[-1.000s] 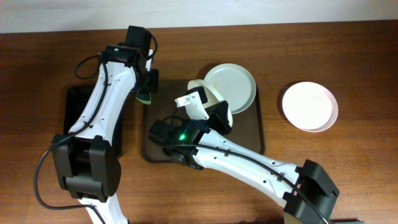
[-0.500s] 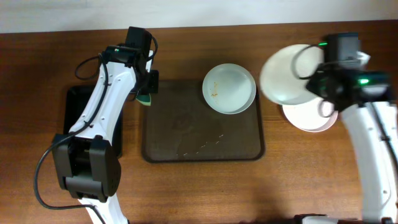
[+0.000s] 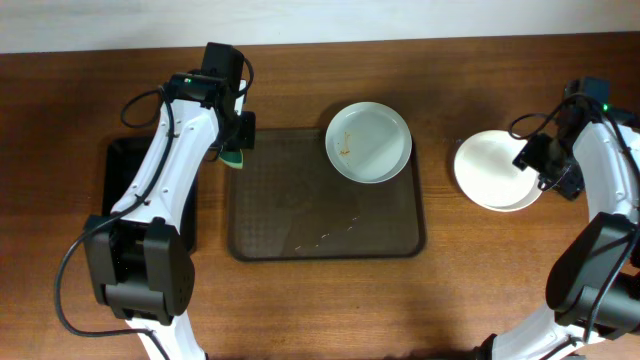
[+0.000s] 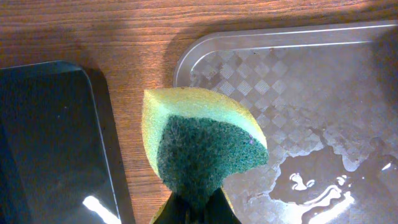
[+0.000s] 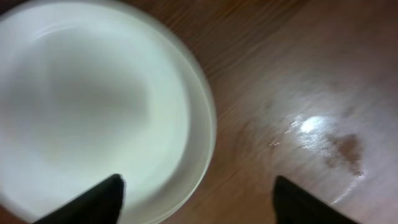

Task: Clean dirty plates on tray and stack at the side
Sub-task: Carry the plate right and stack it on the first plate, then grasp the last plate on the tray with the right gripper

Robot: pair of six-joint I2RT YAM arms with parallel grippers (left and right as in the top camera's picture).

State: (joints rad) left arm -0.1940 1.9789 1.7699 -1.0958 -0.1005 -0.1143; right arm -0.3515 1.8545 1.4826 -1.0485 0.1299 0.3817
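Observation:
One white plate (image 3: 369, 142) with yellowish-brown smears lies in the far right corner of the brown tray (image 3: 325, 215). To the right, on the table, a clean plate (image 3: 495, 170) rests on top of another one. My right gripper (image 3: 541, 166) hovers open over that stack's right rim (image 5: 198, 182), one finger over the white plates (image 5: 93, 106) and one over wood, holding nothing. My left gripper (image 3: 238, 135) hangs at the tray's far left corner, shut on a yellow-green sponge (image 3: 233, 156). In the left wrist view the sponge (image 4: 199, 140) covers the tray (image 4: 311, 74) rim.
A narrow black tray (image 3: 130, 190) lies left of the brown one, and it shows again as the black tray (image 4: 50, 137) in the left wrist view. Water pools on the brown tray's floor (image 4: 311, 180). A wet patch (image 5: 336, 143) marks the wood beside the stack.
My right arm carried a plate from the tray to the stack at the right, set it down and opened. The left arm and sponge have not moved.

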